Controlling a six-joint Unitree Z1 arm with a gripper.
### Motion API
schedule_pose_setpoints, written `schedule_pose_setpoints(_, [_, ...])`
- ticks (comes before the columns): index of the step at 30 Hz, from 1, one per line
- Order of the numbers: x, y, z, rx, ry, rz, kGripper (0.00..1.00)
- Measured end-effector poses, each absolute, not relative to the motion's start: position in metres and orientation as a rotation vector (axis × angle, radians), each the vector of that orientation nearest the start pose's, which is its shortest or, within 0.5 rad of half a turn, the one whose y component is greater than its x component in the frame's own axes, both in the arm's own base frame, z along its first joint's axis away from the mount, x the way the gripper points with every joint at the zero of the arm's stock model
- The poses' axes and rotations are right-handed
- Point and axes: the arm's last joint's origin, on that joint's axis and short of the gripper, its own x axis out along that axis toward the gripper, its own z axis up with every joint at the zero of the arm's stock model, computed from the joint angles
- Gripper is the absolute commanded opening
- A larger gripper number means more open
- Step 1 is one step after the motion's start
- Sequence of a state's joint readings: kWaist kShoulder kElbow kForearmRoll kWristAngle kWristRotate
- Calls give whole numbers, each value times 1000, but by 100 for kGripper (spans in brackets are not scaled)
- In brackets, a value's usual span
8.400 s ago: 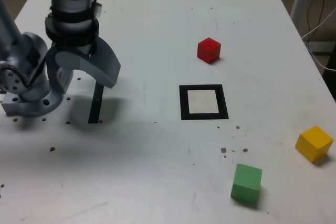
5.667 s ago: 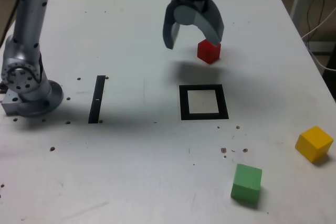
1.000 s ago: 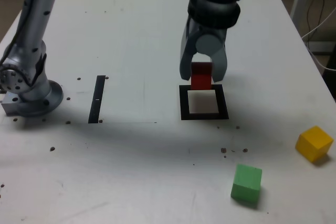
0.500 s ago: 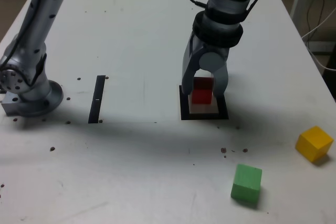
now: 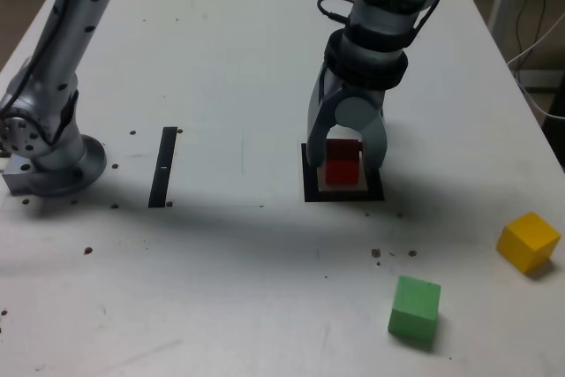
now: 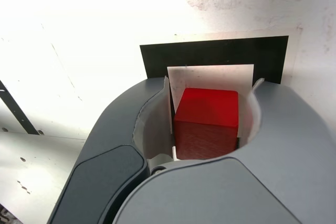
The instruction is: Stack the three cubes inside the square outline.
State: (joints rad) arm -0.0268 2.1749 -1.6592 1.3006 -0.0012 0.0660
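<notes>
- Because a stack needs a sound base, the red cube [image 5: 342, 166] sits within the square outline [image 5: 312, 192], on its white centre, presumably as the bottom block.
- Jaws straddle it, parted, with slim gaps at its sides in the wrist view; not clamped. Looks like the release; the slack should let them lift off without dragging it.
- Cube lies roughly square to the frame. Useful: a level, aligned top gives the next block full support.
- Green cube [image 5: 414, 308] on the bench [image 5: 221, 262], nearer the exterior view's bottom edge; yellow cube [image 5: 528, 242] near the exterior view's right edge, turned cornerwise. Both well apart from the frame, awaiting pickup.
- Next, I'd judge: jaws straight up, then fetch either one. Risk: a sideways brush nudging the base off centre.
</notes>
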Motion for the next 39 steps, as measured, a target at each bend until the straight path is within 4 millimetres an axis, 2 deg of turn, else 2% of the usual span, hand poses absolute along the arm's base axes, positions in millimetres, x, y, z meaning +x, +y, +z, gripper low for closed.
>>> schedule_pose_setpoints(8, [384,-10,216,74,1817,-77,100])
schedule_pose_setpoints(16, [365,-7,244,118,1758,-37,100])
schedule_pose_setpoints(19, [357,-6,261,133,1730,-20,100])
schedule_pose_setpoints(24, [356,-12,275,176,1719,-12,100])
schedule_pose_setpoints(28, [361,-20,284,207,1689,-33,100])
schedule_pose_setpoints(31, [374,-30,290,249,1666,-70,100])
schedule_pose_setpoints(39, [406,-57,286,313,1661,-138,100])
